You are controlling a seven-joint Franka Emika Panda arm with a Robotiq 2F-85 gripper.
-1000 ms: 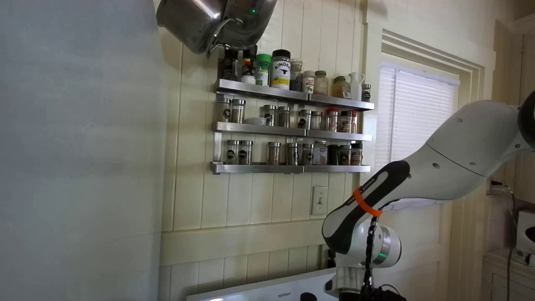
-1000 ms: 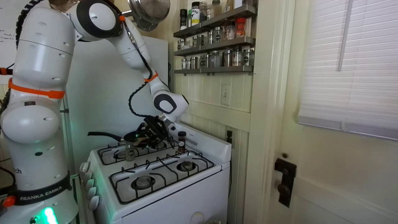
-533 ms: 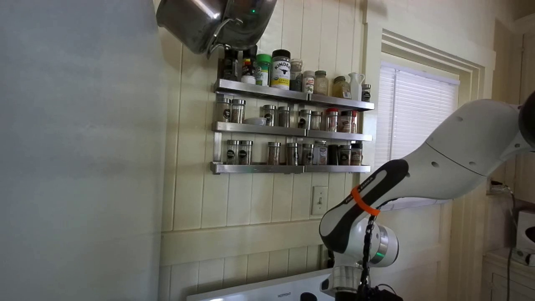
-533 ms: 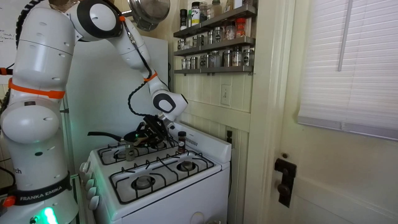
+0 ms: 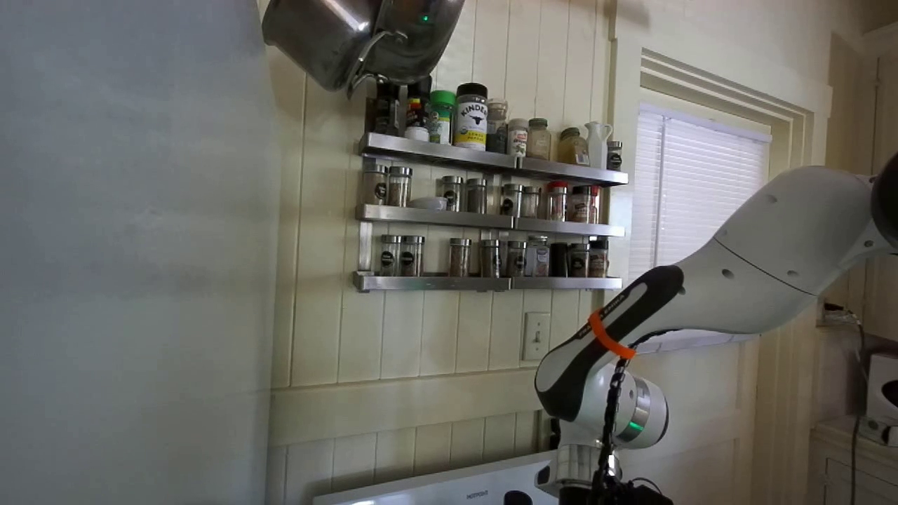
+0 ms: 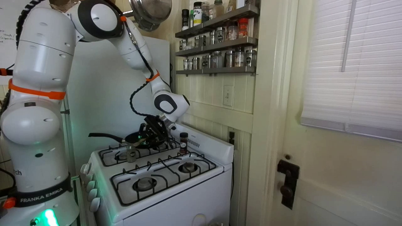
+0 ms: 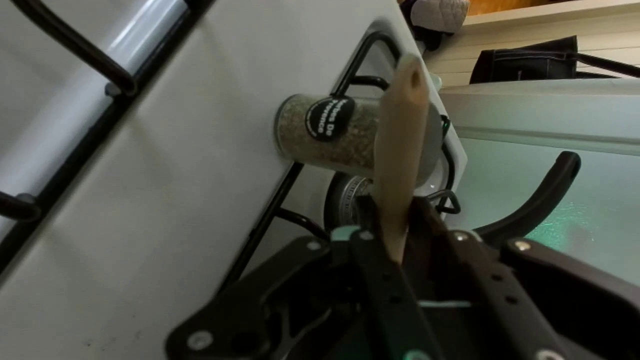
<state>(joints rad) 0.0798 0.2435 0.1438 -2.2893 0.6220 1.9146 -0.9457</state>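
In the wrist view my gripper is shut on the pale wooden handle of a utensil; a hole pierces its free end. The handle's lower end narrows between the fingers, and the rest of the utensil is hidden. Beyond it lies a glass jar labelled Herbes De Provence, standing near the stove's front in an exterior view. A black frying pan sits on the back-left grates, partly covered by my gripper. Its curved handle shows at right in the wrist view.
A dark-capped spice jar stands by the stove's backguard, close to the gripper. Black grates cover the white stove. Spice shelves and hanging steel pots are above. A large pale panel rises behind.
The arm has barely moved in both exterior views. The gripper's fingers have drawn together over the pan. The jars and pan look unmoved.
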